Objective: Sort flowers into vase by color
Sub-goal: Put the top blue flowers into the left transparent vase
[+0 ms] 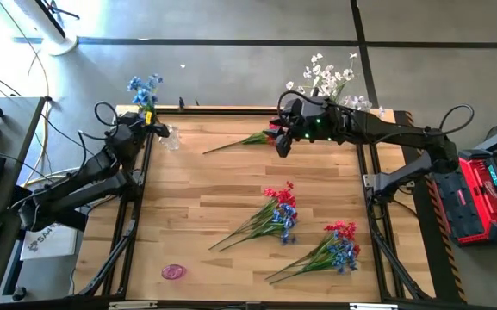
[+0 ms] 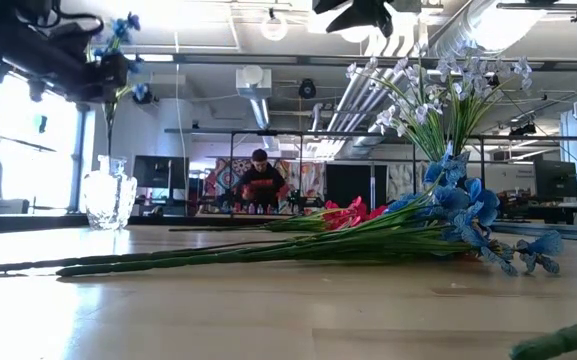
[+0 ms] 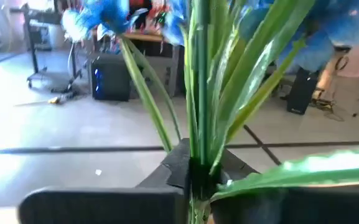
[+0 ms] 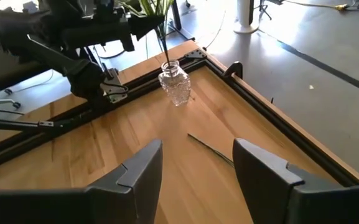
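Glass vase (image 1: pixel 170 136) is standing at table's (image 1: pixel 231 198) far-left corner w/ blue spray (image 1: pixel 145 89) rising from it; left gripper (image 1: pixel 150 123) is clenching its stem above the neck. White spray (image 1: pixel 330 77) is sitting at far-right edge. Right gripper (image 1: pixel 282 142), fingers apart, is hanging over a lone stem (image 1: pixel 235 142). Two red/blue bunches (image 1: pixel 278 211) are lying mid-table. Person (image 2: pixel 259 180) is sitting in the room behind.

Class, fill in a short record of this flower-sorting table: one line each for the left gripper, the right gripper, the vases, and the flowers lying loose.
left gripper: holds a blue flower by its stem above the glass vase at the table's far left corner
right gripper: open, empty, above the table's far edge
second vase: white flowers at the far right corner
loose flowers: one red-tipped stem near the far edge; two red-and-blue bunches nearer the front
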Robot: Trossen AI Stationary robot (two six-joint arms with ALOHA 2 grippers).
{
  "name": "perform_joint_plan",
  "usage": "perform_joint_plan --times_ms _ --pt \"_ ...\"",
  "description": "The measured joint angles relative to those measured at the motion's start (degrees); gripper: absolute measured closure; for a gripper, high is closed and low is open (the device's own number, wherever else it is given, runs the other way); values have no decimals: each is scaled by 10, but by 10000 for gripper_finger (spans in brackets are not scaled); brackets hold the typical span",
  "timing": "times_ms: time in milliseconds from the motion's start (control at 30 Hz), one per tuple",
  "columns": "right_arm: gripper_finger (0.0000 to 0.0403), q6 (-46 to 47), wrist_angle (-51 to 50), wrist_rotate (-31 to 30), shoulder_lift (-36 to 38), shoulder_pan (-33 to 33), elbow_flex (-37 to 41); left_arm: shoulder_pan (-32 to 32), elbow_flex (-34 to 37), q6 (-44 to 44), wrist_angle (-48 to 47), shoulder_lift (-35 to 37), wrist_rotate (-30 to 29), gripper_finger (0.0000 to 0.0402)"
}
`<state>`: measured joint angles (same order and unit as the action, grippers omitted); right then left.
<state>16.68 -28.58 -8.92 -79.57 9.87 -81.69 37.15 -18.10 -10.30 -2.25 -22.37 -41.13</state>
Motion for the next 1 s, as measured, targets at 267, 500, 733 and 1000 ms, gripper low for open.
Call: perform_joint_plan --times_ms 267,500,733,1000 --pt "171 28 -5 11 0 4 0 8 -8 -95 -90 0 62 267" --pt "158 157 -45 48 0 4 0 8 -84 -146 -257 -13 91 179" --pt "158 332 -198 95 0 -3 0 8 -198 -151 -355 -12 145 156" --pt "158 450 -297 61 0 -70 0 7 -253 -118 -421 -13 291 159"
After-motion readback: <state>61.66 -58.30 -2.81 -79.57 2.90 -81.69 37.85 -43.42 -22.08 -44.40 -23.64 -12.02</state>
